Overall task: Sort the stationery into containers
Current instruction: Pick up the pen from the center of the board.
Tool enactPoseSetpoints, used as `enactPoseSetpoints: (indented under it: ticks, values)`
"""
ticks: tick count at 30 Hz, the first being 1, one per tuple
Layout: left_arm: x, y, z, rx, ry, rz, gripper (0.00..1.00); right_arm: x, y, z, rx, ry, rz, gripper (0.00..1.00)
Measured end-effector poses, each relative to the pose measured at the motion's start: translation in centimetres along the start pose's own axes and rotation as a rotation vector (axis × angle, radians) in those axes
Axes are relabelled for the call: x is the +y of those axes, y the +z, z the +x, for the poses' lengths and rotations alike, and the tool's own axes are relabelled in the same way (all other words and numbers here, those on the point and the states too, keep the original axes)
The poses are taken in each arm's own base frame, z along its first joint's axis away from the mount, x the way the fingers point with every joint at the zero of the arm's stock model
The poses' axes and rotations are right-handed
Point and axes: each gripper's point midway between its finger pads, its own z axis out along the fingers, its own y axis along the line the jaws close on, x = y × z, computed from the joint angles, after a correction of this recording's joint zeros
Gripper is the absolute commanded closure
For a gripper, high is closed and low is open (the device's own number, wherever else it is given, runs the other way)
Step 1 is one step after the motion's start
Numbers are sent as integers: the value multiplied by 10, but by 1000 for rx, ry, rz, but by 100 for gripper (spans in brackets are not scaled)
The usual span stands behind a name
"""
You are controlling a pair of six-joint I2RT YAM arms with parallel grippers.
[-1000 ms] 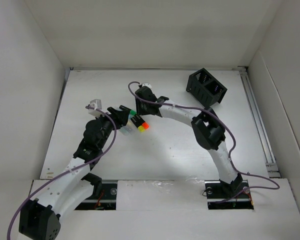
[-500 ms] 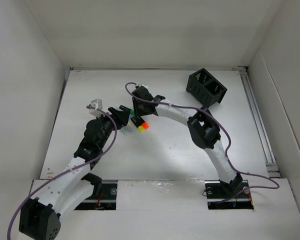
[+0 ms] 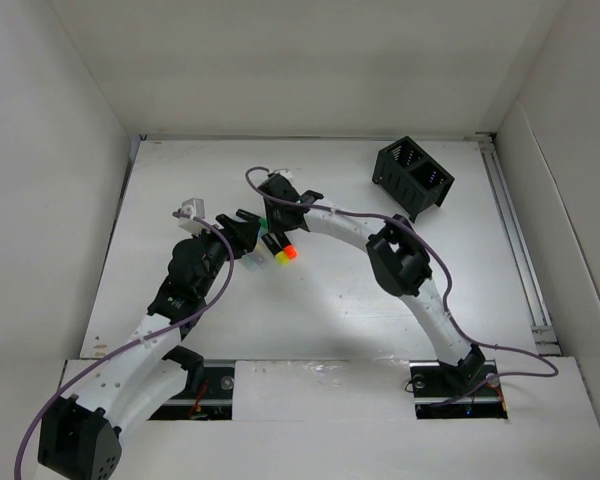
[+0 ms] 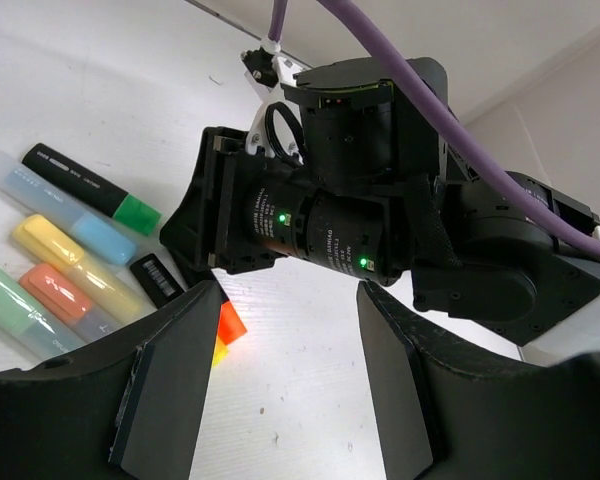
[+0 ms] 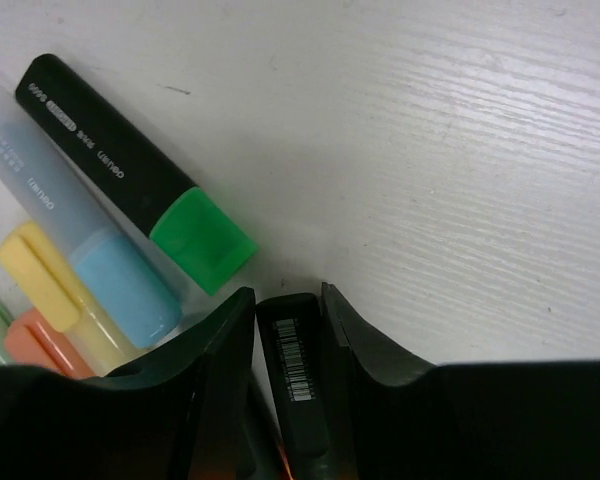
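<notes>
Counting what's visible: seven short stubby highlighter markers (image 4: 90, 190) with coloured ends, one black mesh box organizer (image 3: 413, 176), and two white robot arms (image 3: 160, 330).

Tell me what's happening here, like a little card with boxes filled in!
Place: white table
Box: black mesh organizer, far right, away from the markers
Markers: lying side by side, among them green-ended marker, pale blue marker, yellow marker
Right gripper: closed snugly on a black barcode marker
Left gripper: open, empty, facing the right one
Sorted: no marker shows in the organizer
</notes>
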Motion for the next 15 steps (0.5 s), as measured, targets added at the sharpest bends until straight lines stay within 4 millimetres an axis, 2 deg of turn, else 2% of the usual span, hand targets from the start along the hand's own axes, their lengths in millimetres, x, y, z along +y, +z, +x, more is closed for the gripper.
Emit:
enactPoseSetpoints:
  ticks: [3,6,8,15]
  values:
    - [0,0,0,0,0,0,46,-6,1,-1,-9,-1,34,63]
    - [-1,0,1,3,0,4,46,-12,1,-1,-22,-2,62,56]
    - [-1,0,1,4,0,5,46,-17,0,0,-26,-4,81,56]
    - [-1,0,1,5,0,6,46,-27,-4,4,-30,-5,117,85]
